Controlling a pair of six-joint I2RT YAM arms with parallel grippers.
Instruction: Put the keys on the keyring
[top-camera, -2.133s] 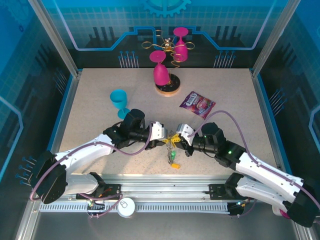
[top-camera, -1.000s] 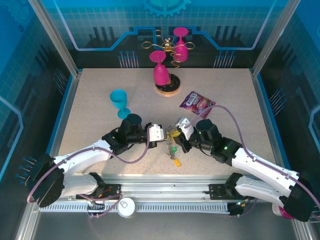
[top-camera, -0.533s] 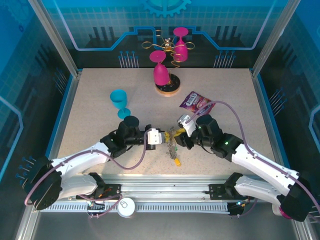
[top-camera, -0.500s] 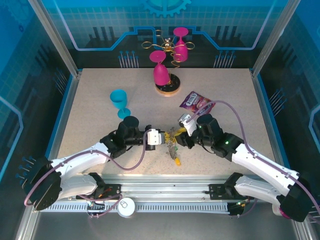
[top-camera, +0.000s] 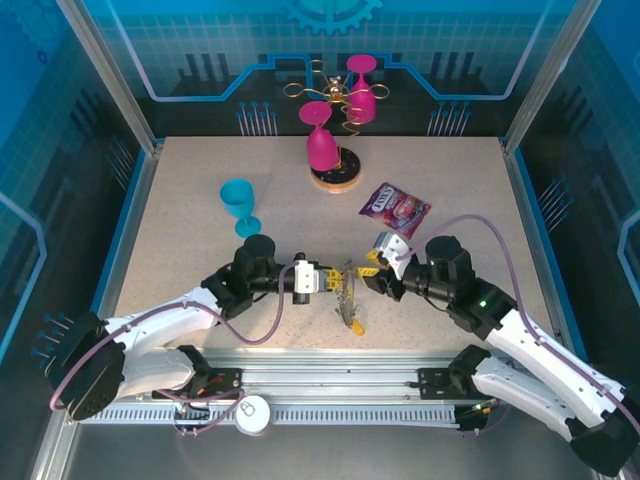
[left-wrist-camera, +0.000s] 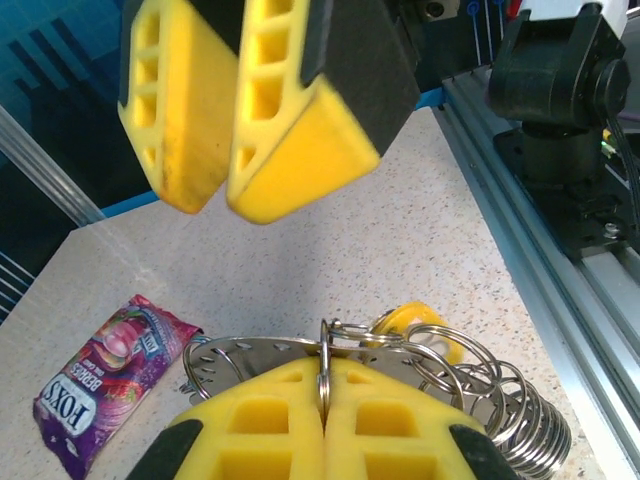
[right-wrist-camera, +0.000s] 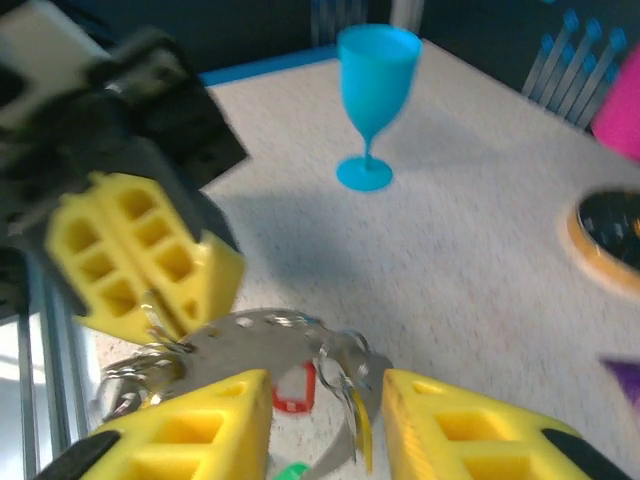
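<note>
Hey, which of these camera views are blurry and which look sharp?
Right wrist view: motion-smeared throughout; the teal plastic goblet and the left gripper are soft-edged. Left wrist view: crisp on the purple snack packet and the metal keyring pinched in that gripper's shut jaws. Top external view: evenly lit, sharp, no glare on the speckled table.

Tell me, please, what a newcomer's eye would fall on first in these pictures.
The two arms meet over the table's near centre: the left end effector is shut on the keyring, a tangle of silvery loops with coloured keys close by, and the right end effector stands open just beside it. Farther back, bright pink glasses on a gold wire stand catch the eye, with a teal cup nearer, to the left.
</note>
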